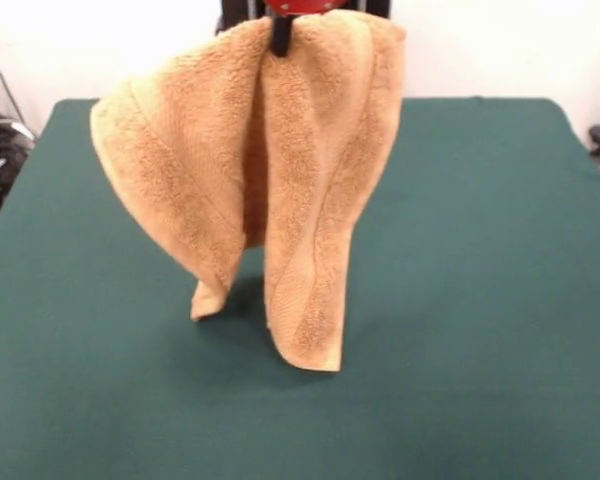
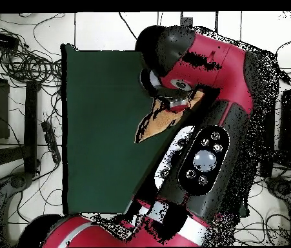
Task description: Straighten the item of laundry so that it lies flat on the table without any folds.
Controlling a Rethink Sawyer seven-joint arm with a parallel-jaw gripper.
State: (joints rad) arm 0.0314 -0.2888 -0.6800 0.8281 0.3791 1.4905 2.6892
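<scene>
Currently the towel (image 1: 280, 180) hangs in the air above the table (image 1: 480, 300), held up by its top edge. The end effector (image 1: 280, 35) shows only as a dark finger at the top of the front view, pinching the cloth near the upper middle; terry bunches on both sides of it. From the grasp point the towel drapes down in two lobes: a wide one spreading to the picture's left with a woven band (image 1: 175, 185) running diagonally across it, and a longer, narrower one hanging straight down. A deep vertical fold separates the two. The lowest corner (image 1: 315, 360) reaches table height; whether it touches the green felt I cannot tell. A soft shadow lies on the felt under the cloth.

Overhead view: the red and black arm (image 2: 206, 129) covers much of the table's right half. Only a small orange sliver of the towel (image 2: 157, 123) shows beneath the wrist, over the green surface (image 2: 96, 129).
</scene>
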